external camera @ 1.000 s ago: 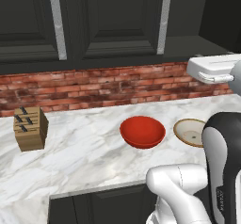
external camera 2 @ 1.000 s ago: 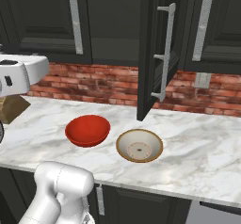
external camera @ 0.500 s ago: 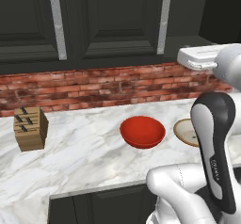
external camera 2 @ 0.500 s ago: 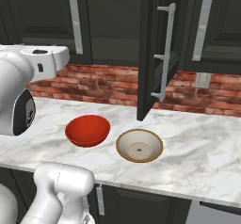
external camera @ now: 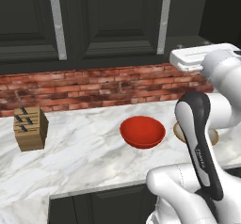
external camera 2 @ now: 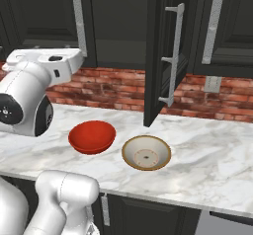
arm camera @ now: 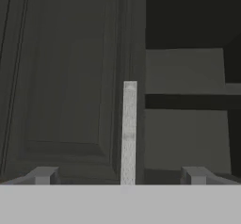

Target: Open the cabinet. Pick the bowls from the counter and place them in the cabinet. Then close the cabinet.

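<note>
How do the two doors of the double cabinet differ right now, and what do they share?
The right door is swung out toward the counter, baring the dark inside and shelf; the left door is shut flat. The open gripper faces the left door's handle, fingertips either side of it; the right door's handle has nothing near it. Both doors are black with raised panels and long vertical silver bar handles.
</note>
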